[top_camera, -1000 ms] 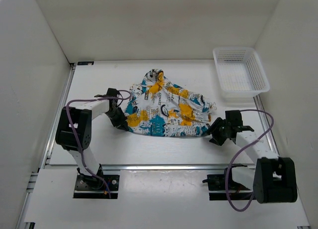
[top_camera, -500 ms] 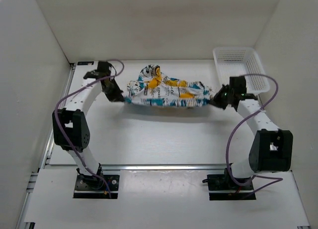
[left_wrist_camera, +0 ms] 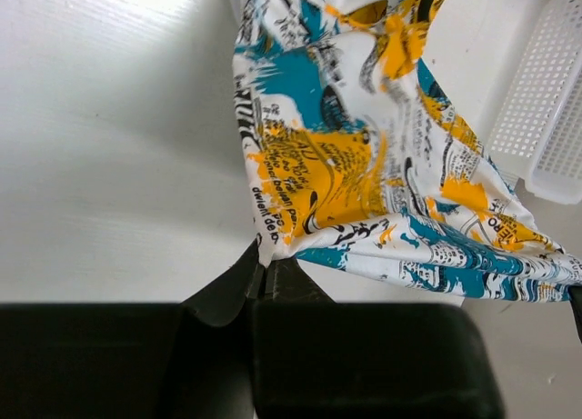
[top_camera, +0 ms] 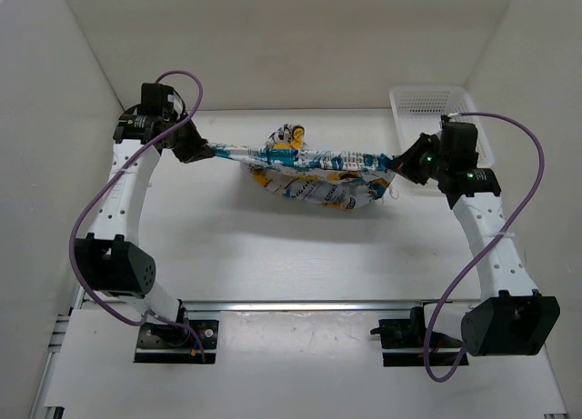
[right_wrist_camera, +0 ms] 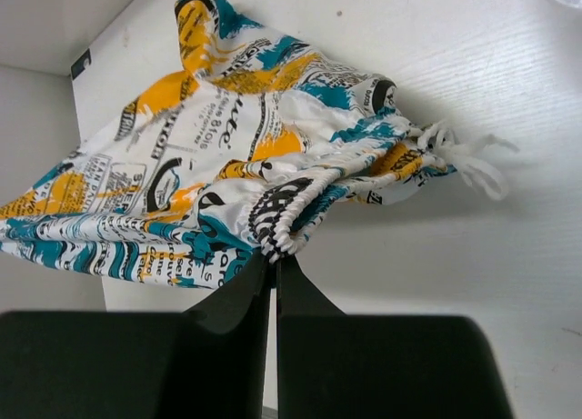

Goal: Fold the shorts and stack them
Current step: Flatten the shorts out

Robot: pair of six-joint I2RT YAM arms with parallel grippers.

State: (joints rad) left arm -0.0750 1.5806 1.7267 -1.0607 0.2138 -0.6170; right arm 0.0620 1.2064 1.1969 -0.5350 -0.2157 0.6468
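We hold the shorts [top_camera: 314, 175] strung between both claws over the far half of the table [top_camera: 300, 255], with the middle sagging. The left gripper [top_camera: 202, 151] is clenched on one corner. The right gripper [top_camera: 400, 164] is clenched on the gathered waistband, just beside the basket [top_camera: 436, 133]. For a clean fold, we judge the span should be kept taut and level. Both ends should come down together so the hanging belly lands first, and the held edge then goes over it. The cloth's lower part still seems to rest on the table, though we cannot be sure.
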